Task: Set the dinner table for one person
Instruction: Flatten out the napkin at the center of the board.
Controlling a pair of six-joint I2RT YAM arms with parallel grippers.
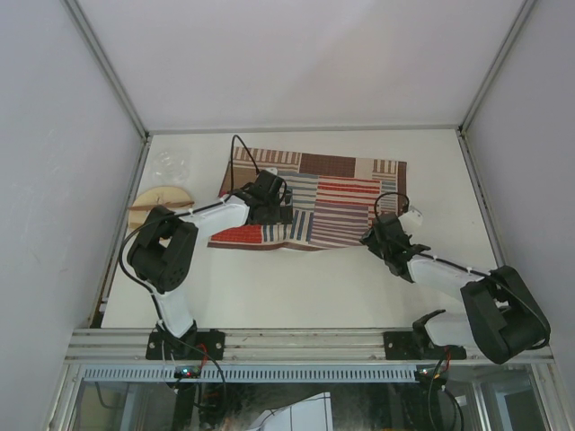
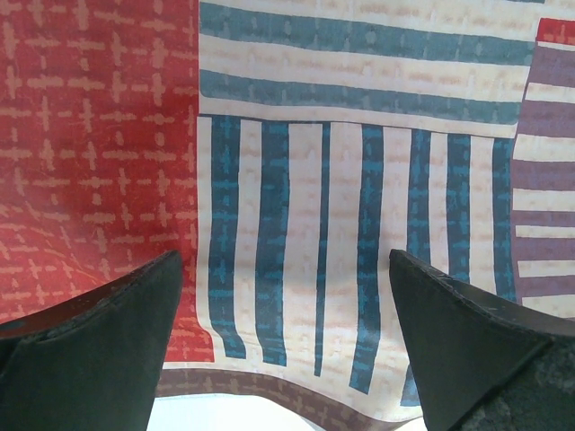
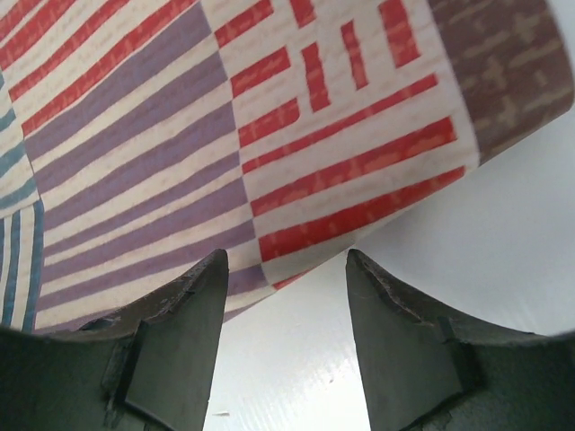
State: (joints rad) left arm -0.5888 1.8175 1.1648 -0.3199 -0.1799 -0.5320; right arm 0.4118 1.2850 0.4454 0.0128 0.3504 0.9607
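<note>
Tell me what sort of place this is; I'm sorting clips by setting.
Probably a robot lab cell, not a dining room: a white table framed by metal rails, bare white walls close around, and a striped placemat.

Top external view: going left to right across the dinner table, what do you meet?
First the wooden disc → left gripper over the placemat's left part → placemat middle → right gripper by its near right corner → bare strip of dinner table.
</note>
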